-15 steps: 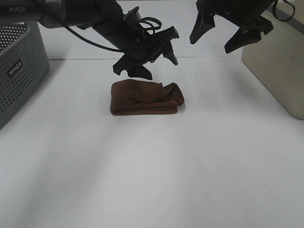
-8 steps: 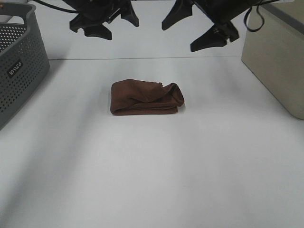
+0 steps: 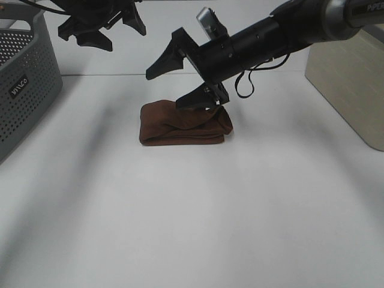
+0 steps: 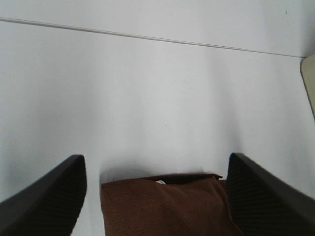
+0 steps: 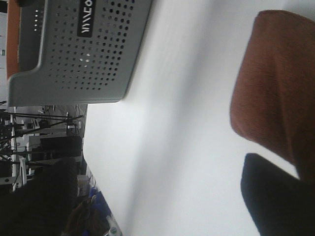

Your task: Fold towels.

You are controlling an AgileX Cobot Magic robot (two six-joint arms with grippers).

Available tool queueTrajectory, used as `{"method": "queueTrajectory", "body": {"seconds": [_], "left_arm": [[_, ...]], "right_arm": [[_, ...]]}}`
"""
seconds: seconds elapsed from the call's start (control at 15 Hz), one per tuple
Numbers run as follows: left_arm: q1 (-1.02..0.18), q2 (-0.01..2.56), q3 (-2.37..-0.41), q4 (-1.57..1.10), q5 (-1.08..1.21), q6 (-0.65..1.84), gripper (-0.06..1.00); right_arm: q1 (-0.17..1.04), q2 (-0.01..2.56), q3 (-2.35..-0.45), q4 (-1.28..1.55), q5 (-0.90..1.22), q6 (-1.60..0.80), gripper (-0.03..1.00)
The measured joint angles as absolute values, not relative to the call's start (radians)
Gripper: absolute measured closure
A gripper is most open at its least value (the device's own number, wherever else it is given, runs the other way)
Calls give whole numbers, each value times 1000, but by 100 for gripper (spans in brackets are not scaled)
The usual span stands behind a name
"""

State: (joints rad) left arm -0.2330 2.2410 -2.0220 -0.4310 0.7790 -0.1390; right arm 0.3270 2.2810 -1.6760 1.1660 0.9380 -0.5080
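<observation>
Towel (image 3: pixel 183 124) lies bundled mid-table, folded over on itself. Right gripper (image 3: pixel 183 84) hangs wide open over its 12 o'clock edge, lower finger perhaps touching cloth. Left gripper (image 3: pixel 102 27), also wide, sits off at 10 o'clock. Next: pinch an edge, probably for another fold.

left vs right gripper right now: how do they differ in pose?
The right gripper has reached across to the folded towel, lower finger at its top; the left gripper hangs high, away from it. The right arm lies stretched sideways; the left is pulled back toward the grey basket. Both are open, holding nothing.
</observation>
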Motion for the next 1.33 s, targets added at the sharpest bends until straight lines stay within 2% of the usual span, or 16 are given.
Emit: {"method": "queueTrajectory", "body": {"seconds": [0.33, 0.73, 1.0, 1.33], "left_arm": [[-233, 2241, -2022, -431, 783, -139, 20], [-233, 2235, -2022, -430, 815, -138, 20], [-233, 2168, -2022, -367, 884, -95, 20], [-233, 2050, -2022, -220, 1127, -90, 20]], "right_arm": [[301, 2317, -1677, 1048, 881, -439, 13], [270, 2308, -1677, 742, 880, -249, 13], [270, 2193, -1677, 569, 884, -156, 13], [270, 1981, -1677, 322, 1018, 0, 13]]}}
